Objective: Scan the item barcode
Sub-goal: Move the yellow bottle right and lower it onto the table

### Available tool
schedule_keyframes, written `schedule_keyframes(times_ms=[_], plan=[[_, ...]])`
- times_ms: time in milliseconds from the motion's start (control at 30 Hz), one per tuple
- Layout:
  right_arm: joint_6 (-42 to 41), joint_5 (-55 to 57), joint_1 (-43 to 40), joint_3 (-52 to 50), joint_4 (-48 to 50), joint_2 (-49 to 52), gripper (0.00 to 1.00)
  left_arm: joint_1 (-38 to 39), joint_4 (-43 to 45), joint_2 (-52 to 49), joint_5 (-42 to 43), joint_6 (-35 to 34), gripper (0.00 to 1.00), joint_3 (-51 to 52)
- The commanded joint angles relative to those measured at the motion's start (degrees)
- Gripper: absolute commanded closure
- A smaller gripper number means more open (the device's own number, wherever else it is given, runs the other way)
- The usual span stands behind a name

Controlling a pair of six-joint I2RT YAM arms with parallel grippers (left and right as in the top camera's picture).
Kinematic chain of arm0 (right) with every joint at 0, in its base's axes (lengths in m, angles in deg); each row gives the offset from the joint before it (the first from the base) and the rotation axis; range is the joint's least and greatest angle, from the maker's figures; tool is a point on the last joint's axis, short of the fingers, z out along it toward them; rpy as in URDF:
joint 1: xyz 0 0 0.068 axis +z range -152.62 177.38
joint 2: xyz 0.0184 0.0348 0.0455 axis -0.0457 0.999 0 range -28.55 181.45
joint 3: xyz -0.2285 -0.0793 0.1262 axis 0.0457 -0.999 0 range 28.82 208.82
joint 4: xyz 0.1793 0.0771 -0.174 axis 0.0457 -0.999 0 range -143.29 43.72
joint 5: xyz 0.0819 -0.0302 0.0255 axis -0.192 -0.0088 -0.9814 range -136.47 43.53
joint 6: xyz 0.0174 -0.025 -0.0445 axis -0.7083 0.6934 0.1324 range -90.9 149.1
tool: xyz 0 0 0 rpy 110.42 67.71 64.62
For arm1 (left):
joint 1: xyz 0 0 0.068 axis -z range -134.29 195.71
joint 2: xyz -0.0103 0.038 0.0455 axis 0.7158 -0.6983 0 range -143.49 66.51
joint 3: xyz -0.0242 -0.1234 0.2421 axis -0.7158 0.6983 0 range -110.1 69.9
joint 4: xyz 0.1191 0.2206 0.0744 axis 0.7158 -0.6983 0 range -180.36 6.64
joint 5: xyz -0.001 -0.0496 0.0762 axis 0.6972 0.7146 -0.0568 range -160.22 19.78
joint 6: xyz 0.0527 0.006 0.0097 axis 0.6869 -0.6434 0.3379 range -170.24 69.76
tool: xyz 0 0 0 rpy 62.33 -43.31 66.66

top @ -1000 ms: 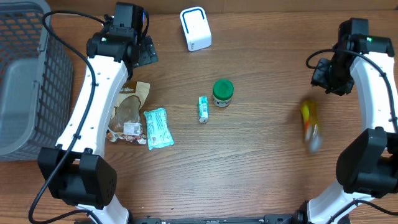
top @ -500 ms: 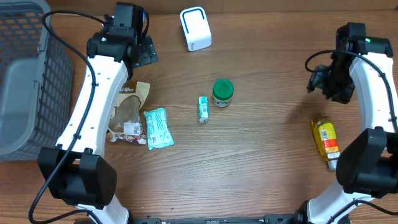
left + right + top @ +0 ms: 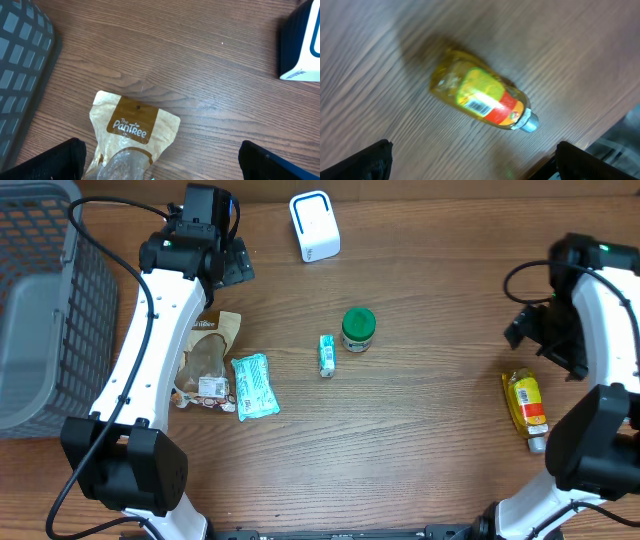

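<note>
Brown worktop (image 3: 430, 430) all over, with wavy wood lines. Yellow bottle (image 3: 524, 402), shiny and see-through, with a silver cap (image 3: 529, 121). Wears a label (image 3: 487, 100) in yellow and red, plus a white patch with thin black stripes. Dark green lid on the little jar (image 3: 358, 328). Green and white on the small pack (image 3: 326, 355). Light blue-green packet (image 3: 254, 385) with white bits. Tan pouch (image 3: 207, 360) with a dark brown patch and white letters. White scanner (image 3: 314, 226) with a blue line round its face. Grey basket (image 3: 30, 300) with a pattern of little squares. White left arm (image 3: 160, 310) and white right arm (image 3: 600, 330), both with black joints and black cables.
</note>
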Motion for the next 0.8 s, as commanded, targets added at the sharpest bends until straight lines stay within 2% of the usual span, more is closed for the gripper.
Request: schedule_keyframes(times_ms=[0,167,300,367,467,533,767], plan=[[-5.70,0.13,-4.83,-1.62,0.52,-0.74,0.00,0.22,0.22,0.85,-0.98,0.66,0.00,-0.70],[-5.68,-0.63,-9.75,-4.26,1.90,-0.74,0.02,0.22,0.22,0.85,-0.98,0.66,0.00,-0.70],[-5.70,-2.21,-13.03,-9.09,4.66,-0.74,0.12,0.22,0.22,0.83,-0.98,0.66,0.00,-0.70],[-5.73,-3.26,-14.58,-12.44,7.50,-0.74,0.18,0.22,0.22,0.83,-0.98,0.66,0.00,-0.70],[-7.43,-4.70,-16.28,-18.34,13.86,-0.74,0.34,0.22,0.22,0.83,-0.98,0.66,0.01,-0.70],[-7.39,-10.62,-15.82,-22.43,17.75,-0.74,0.35,0.22,0.22,0.83,-0.98,0.66,0.00,-0.70],[-7.17,-14.53,-9.81,-27.76,22.49,-0.74,0.35,0.22,0.22,0.85,-0.98,0.66,0.00,-0.70]])
